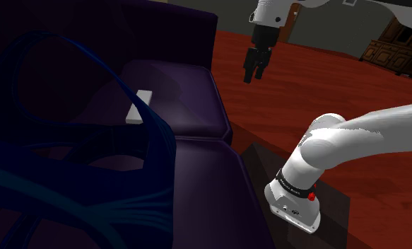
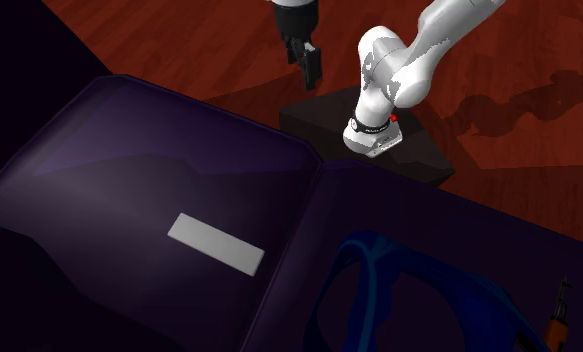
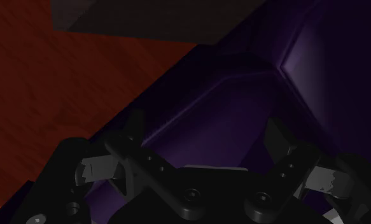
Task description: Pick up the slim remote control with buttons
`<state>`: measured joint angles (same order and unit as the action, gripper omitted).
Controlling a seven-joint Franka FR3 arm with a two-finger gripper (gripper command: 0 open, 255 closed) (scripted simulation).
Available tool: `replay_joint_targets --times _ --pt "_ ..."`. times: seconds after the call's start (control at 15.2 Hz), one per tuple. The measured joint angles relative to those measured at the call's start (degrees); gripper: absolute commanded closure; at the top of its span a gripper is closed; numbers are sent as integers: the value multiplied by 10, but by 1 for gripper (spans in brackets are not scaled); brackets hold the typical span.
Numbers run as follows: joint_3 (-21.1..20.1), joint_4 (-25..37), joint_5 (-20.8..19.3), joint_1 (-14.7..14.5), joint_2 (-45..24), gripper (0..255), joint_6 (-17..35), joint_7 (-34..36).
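Observation:
A slim, flat white remote control [image 1: 139, 106] lies on a dark purple sofa seat cushion [image 1: 186, 95]; no buttons are drawn on it. The second exterior view shows the remote [image 2: 216, 244] near the middle of that cushion [image 2: 109, 170]. My black gripper [image 1: 252, 73] hangs in the air beside the sofa, over the red wooden floor, well away from the remote. It [image 2: 307, 62] points downward. In the wrist view the gripper [image 3: 206, 130] is open, its fingers stand apart with nothing between them, and the sofa's edge lies beyond.
A large translucent blue looped object [image 1: 70, 148] rests on the nearer cushion and partly screens the remote in the shoulder view. My dark stand [image 2: 419, 160] sits against the sofa's edge. A wooden cabinet [image 1: 395, 46] stands far back on the floor [image 1: 303, 85].

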<state>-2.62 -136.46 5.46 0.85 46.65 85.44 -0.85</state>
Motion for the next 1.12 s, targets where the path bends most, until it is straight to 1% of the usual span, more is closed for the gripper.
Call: replay_joint_targets --times 0.07,0.2,0.33,0.46,0.73,0.86,1.12 --pt "0 0 0 0 0 0 0 0" --pt "-14 6 9 1 -19 0 15 21" --pt "-39 -1 25 1 -30 0 39 58" --pt "-67 5 41 1 -56 0 65 99" --pt "-121 37 62 6 -120 0 109 183" --pt "-143 47 65 11 -151 0 136 219" --pt "-195 98 60 23 -236 0 181 307"
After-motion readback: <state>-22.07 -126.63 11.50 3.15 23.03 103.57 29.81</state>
